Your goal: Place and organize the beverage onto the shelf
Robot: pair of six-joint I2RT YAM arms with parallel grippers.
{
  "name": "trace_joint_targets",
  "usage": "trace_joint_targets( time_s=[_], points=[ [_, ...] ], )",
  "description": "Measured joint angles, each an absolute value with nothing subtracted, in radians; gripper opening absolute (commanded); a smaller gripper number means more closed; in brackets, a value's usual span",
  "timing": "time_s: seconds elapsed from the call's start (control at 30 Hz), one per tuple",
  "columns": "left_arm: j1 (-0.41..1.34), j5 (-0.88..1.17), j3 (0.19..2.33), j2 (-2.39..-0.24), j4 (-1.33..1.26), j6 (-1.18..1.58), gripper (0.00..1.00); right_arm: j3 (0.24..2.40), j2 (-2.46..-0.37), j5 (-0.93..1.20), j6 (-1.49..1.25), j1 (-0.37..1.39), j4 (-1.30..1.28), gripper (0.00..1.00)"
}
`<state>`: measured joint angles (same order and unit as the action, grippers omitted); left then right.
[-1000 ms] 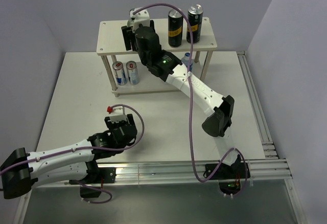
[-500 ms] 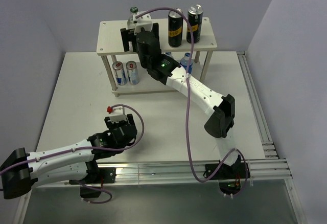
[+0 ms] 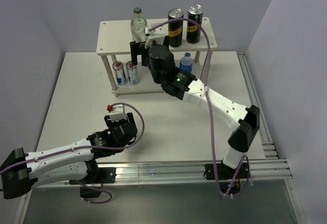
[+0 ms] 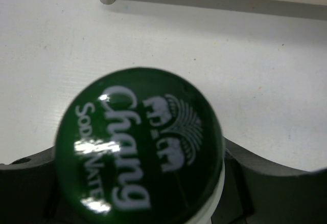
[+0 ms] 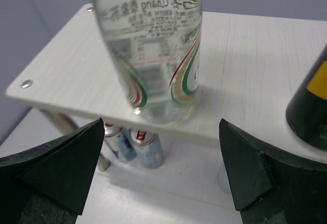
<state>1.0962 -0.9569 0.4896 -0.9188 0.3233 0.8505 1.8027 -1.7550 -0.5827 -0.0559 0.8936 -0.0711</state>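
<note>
**A:** How far along is the stocking of the shelf point(image 3: 112, 35)?

**B:** Well along, by the look of it. The top board carries a clear glass bottle point(image 3: 137, 24) upright near its front edge, with two black cans point(image 3: 175, 27) to the right. The lower board holds two small cans point(image 3: 119, 72) at the left and a blue-capped bottle point(image 3: 186, 63) at the right.

**A:** And the right end effector point(image 5: 161, 124)?

**B:** It sits at the front edge of the top board, fingers spread wide and drawn back from the glass bottle. It grips nothing, so that bottle counts as placed.

**A:** So what is left?

**B:** The left end effector point(image 3: 116, 120) hangs low over the tabletop point(image 3: 82, 96), well apart from the shelf. It is closed, with a green cap point(image 4: 138, 142) printed "Chang" between its fingers. What lies beneath the cap is hidden. It is probably one more drink to shelve, and the rows may need tidying.
</note>
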Motion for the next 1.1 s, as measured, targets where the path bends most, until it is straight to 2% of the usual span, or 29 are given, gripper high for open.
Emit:
trace_joint_targets(
  time_s=[0.27, 0.4, 0.5, 0.67, 0.93, 1.1],
  points=[
    [1.096, -0.967, 0.551, -0.919, 0.338, 0.825, 0.0, 1.551, -1.517, -0.582, -0.119, 1.013, -0.043, 1.0],
    [1.096, -0.982, 0.666, -0.919, 0.417, 0.733, 0.0, 1.325, -1.365, -0.618, -0.167, 1.106, -0.011, 1.0],
    [1.092, -0.984, 0.834, -0.919, 0.435, 0.6, 0.0, 1.164, -1.246, -0.643, -0.228, 1.169, -0.011, 1.0],
    [1.057, -0.964, 1.247, -0.997, 0.44, 0.374, 0.0, 0.957, -1.055, -0.711, -0.334, 1.217, -0.037, 1.0],
    [0.877, -0.83, 1.976, -1.354, 0.532, 0.118, 0.0, 0.718, -0.804, -0.793, -0.504, 1.299, -0.175, 1.0],
    [0.743, -0.704, 2.241, -1.57, 0.625, 0.044, 0.0, 0.632, -0.687, -0.828, -0.6, 1.333, -0.262, 1.0]
  ],
)
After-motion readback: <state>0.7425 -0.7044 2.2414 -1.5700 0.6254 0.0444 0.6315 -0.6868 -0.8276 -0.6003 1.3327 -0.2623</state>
